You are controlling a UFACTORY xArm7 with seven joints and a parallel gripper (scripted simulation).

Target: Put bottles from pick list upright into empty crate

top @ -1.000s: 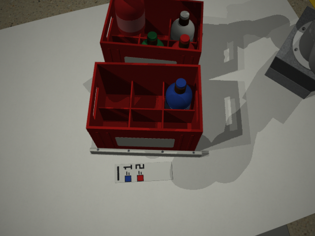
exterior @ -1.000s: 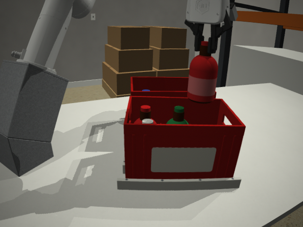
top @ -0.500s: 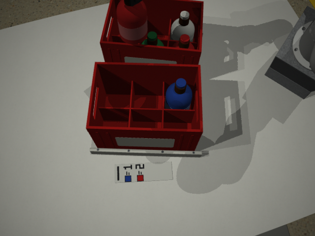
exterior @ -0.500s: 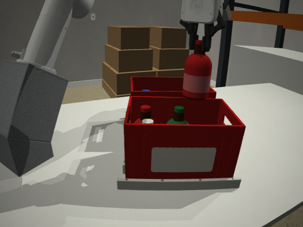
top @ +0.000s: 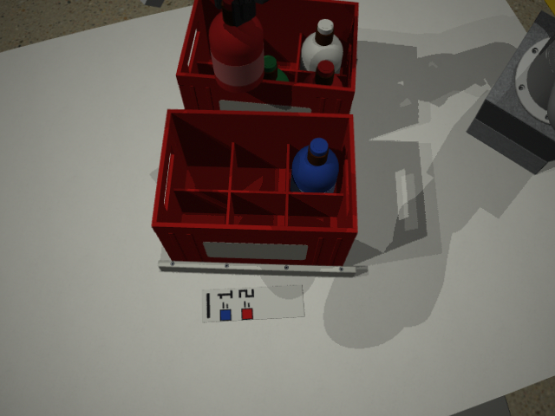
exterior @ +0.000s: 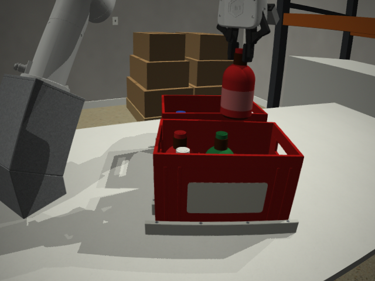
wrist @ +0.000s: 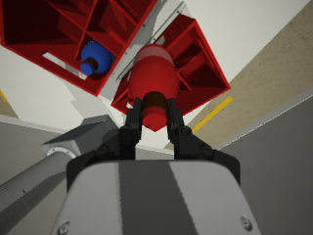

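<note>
Jaws (top: 237,13) (exterior: 240,55): clamped on neck of a red round-shouldered bottle (top: 236,51) (exterior: 238,91) (wrist: 155,75), aloft.
Pick list, white paper strip (top: 277,302): one blue, two red; between near crate and desk's (top: 89,313) (exterior: 333,181) long lower edge, top view.
Red plastic crate, near (top: 255,230) (exterior: 190,115) (wrist: 64,75): blue bottle (top: 315,170) (exterior: 180,112) (wrist: 98,58), seemingly upright.

The lifted red bottle (top: 237,54) (exterior: 237,91) (wrist: 154,73) has moved toward the crate (top: 255,227) (exterior: 193,114) (wrist: 49,69) holding the blue bottle (top: 315,170) (exterior: 180,112) (wrist: 99,56).
</note>
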